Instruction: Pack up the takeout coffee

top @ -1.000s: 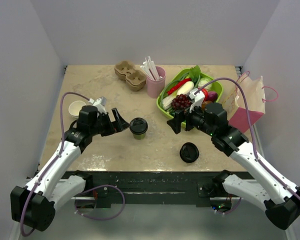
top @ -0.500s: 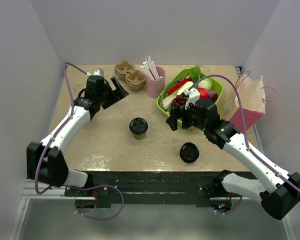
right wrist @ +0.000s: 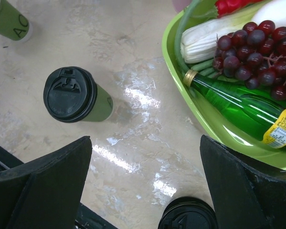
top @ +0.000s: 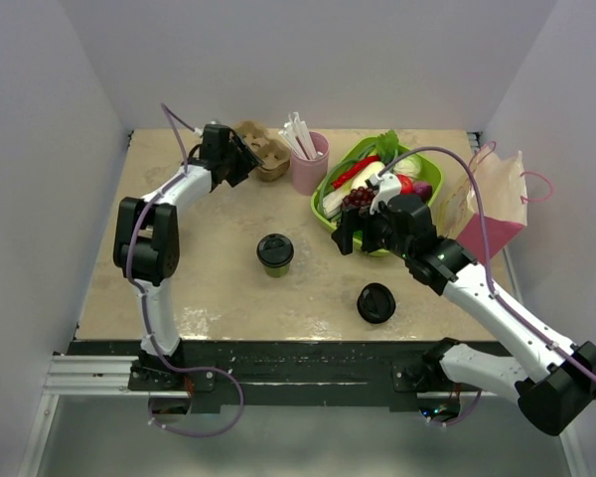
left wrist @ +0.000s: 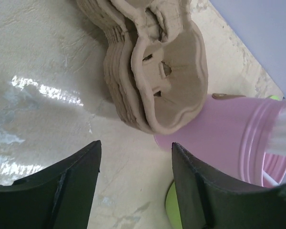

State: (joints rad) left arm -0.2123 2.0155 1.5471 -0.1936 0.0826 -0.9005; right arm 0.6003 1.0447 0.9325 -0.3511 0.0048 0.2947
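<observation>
— How far is the packing getting on?

— Hardly begun, I'd judge. The takeout coffee point(top: 275, 252) is standing lidded in the middle of the bench point(top: 209, 288), touching nothing, well apart from the pink bag point(top: 497, 214).

— And the arms?

— The left fingers point(left wrist: 71, 186) are hovering apart and empty, just short of the pulp carrier stack point(left wrist: 157, 76). The right fingers point(right wrist: 43, 186) are gaping wide near the coffee, holding nothing. Lifting and bagging are looking undone.

Beige marbled table top point(top: 209, 288), glossy with white glare patches; plain pale far wall point(top: 308, 60), left wall point(top: 40, 179) and right wall point(top: 566, 89) enclose it; black rail point(top: 288, 358) along the near edge; grey floor point(top: 308, 447) below.
</observation>
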